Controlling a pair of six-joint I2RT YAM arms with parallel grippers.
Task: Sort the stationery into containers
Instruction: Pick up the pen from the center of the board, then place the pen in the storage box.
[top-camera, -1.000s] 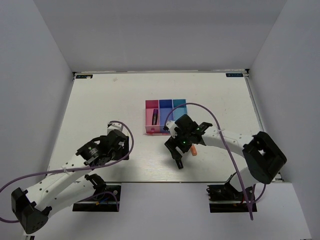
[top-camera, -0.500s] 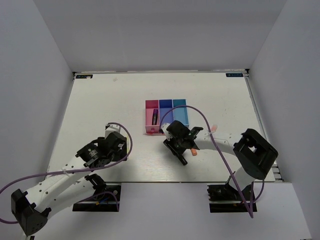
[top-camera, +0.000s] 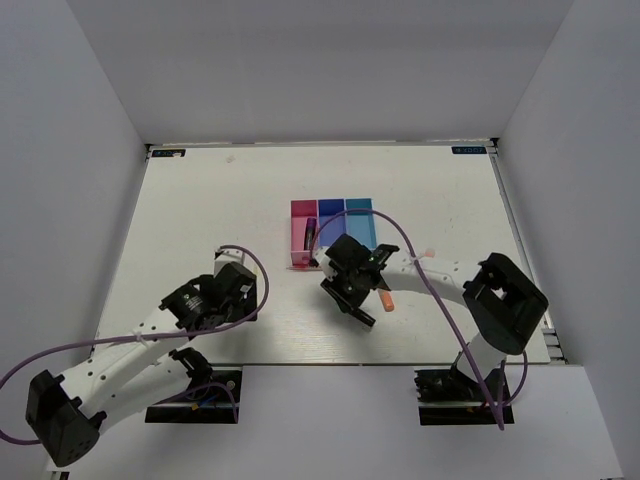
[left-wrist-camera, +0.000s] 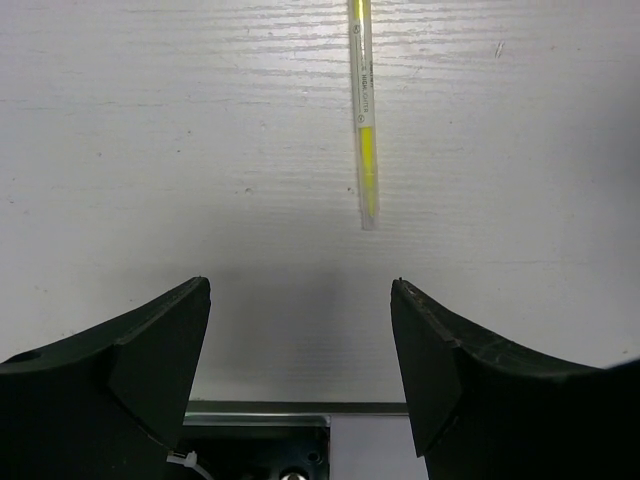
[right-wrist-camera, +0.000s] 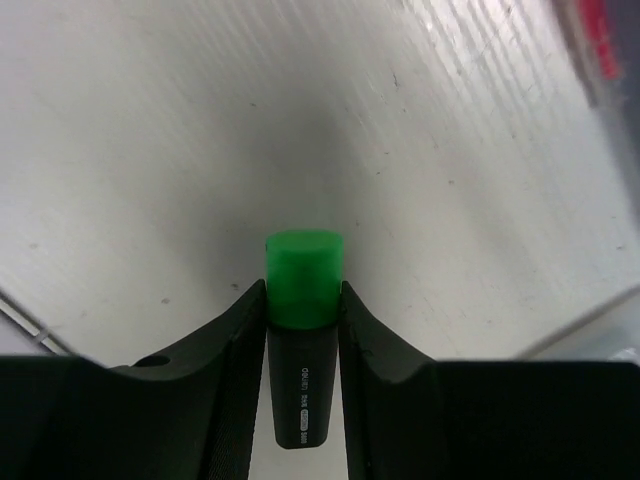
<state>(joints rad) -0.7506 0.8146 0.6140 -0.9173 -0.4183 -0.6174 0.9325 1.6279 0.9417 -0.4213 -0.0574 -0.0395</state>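
Table (top-camera: 200, 210): white, shut in by plain white walls on three sides, with both arm bases at its near edge.
Bins (top-camera: 346, 240): three joined in a row, mid-table and slightly toward the far side. The pink bin (top-camera: 299, 212) is at the left, the blue-purple bin (top-camera: 331, 210) in the middle and the light blue bin (top-camera: 361, 212) at the right.
Purple marker (top-camera: 311, 232): a dark shape lying lengthwise inside the pink bin.
Right gripper (right-wrist-camera: 303, 292): low over the table just on the near side of the bins, in front of the middle and light blue ones. Its jaws are narrow and clamped on the highlighter.
Highlighter (right-wrist-camera: 303, 275): pinched between the two right fingers (right-wrist-camera: 238, 335). Its green end sticks out past the fingertips and its black part runs back toward the wrist. A soft shadow lies on the table beneath it. From above it cannot be made out under the gripper.
Orange marker (top-camera: 386, 299): lies on the table just beside the right gripper, on its right, near side of the bins.
Pink bit (top-camera: 428, 254): a small pink tip showing by the right forearm, too small to tell more.
Left gripper (left-wrist-camera: 300, 300): over the near left part of the table, well apart from the bins. Its jaws are wide, with only bare table and shadow between them.
Yellow stick (left-wrist-camera: 363, 110): thin, lying on the table ahead of the left gripper. It runs out of the wrist view's top edge with its clear tip toward the fingers, touching neither.
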